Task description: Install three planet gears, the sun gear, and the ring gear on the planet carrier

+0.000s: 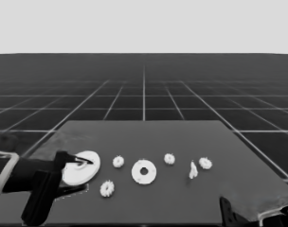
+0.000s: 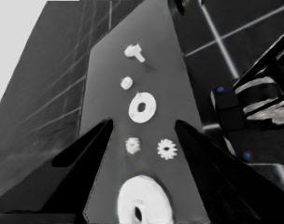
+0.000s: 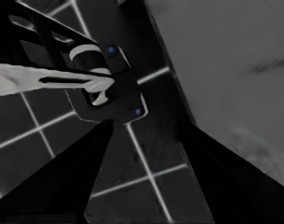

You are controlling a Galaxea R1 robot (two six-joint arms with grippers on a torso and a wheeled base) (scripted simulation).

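Note:
The larger round part (image 1: 76,174) lies at the table's left end, under the fingers of my waiting left gripper (image 1: 81,161), which is open and not holding it. In the left wrist view this part (image 2: 151,196) sits between the spread fingers of the left gripper (image 2: 143,121). The smaller round part (image 1: 144,171) (image 2: 142,107) rests flat mid-table. Near it lie one gear (image 1: 118,161) behind and one gear (image 1: 107,188) in front; another gear (image 1: 169,159) and a far-right gear (image 1: 205,163) lie to its right. My right gripper (image 3: 144,123) is open, parked off the table's corner.
A thin white piece (image 1: 193,170) stands between the two right-hand gears. The right arm (image 1: 229,213) shows only at the lower right corner. Dark machinery with blue lights (image 3: 109,88) hangs past the table's edge (image 3: 179,93) over the floor grid.

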